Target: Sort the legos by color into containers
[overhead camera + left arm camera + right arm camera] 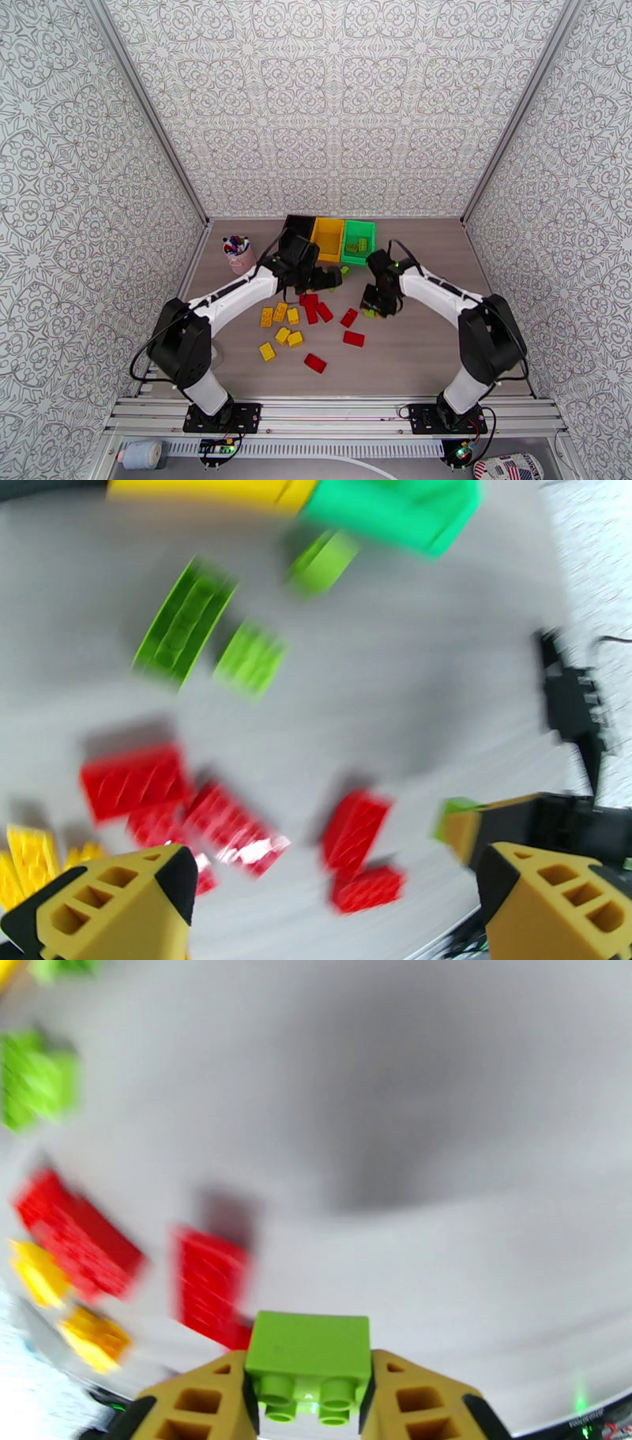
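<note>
Between latticed fingers [201, 1404] — studded (green) brick [308, 1348].

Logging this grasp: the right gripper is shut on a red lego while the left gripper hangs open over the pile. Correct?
Not quite. The right wrist view shows the right gripper shut on a light green lego, not a red one. The left gripper does hang open over the pile.
</note>
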`<state>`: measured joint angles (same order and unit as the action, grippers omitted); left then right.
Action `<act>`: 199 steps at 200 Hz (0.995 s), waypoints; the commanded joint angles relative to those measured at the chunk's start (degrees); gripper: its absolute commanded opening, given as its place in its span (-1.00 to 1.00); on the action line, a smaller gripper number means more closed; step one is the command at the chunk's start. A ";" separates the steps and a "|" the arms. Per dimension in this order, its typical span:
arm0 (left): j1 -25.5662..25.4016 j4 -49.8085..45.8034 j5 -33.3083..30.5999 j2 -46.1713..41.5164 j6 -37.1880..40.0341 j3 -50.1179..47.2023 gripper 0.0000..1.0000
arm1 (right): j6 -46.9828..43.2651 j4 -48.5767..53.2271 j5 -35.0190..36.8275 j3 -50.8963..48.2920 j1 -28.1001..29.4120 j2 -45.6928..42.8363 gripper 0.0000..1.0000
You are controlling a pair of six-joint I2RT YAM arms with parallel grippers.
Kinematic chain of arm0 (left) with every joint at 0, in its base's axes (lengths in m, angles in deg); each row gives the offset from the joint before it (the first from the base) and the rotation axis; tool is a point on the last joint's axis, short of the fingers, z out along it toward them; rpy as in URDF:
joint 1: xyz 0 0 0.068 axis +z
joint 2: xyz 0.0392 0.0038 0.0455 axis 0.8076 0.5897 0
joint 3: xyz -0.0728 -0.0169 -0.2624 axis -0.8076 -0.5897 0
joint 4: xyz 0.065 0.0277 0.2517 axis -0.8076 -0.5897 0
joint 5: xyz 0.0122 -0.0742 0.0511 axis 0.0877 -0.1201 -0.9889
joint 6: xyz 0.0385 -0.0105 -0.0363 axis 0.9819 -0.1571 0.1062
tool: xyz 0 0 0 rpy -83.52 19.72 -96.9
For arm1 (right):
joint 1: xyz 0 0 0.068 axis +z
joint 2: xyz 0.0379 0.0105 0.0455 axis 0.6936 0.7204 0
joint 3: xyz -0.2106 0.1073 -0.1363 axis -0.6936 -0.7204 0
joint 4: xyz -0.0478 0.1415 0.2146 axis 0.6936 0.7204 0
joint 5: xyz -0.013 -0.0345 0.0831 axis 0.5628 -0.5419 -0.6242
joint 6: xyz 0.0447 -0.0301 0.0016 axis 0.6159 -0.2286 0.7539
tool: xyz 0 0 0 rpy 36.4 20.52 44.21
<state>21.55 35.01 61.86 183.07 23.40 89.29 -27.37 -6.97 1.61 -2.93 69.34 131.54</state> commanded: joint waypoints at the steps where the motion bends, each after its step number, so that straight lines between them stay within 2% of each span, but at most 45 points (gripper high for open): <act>1: 2.58 5.54 7.79 4.78 -4.34 4.75 0.98 | 0.33 -4.19 -6.29 7.19 -3.69 4.29 -0.46; 29: 5.30 9.25 12.09 10.60 -9.07 11.35 0.98 | 3.53 -7.01 -10.69 17.73 -8.14 11.01 -0.46; 68: 6.16 5.85 12.72 17.40 -9.56 23.97 0.98 | 7.58 -8.31 -13.45 33.57 -11.75 20.59 -0.38; 91: 6.21 5.01 12.22 18.15 -9.57 26.57 0.98 | 9.62 -5.54 -14.14 43.90 -12.53 26.80 -0.19; 106: 6.30 4.17 11.45 17.56 -9.15 26.22 0.98 | 9.26 -2.96 -14.10 49.92 -12.84 29.83 0.03; 122: 6.39 3.16 9.85 16.10 -8.20 24.75 0.98 | 8.51 -0.03 -13.91 54.96 -12.83 32.17 0.16; 149: 7.12 2.15 6.92 12.91 -7.13 21.12 0.98 | 5.96 1.39 -13.57 55.89 -12.78 32.23 0.19; 199: 7.62 -7.42 -0.84 7.79 0.62 18.23 0.98 | 0.95 2.39 -10.95 47.33 -11.94 26.25 0.09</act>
<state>28.63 34.53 66.58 195.27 18.22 108.50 -22.43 -7.65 -10.95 48.39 56.64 162.45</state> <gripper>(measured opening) 0.992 0.554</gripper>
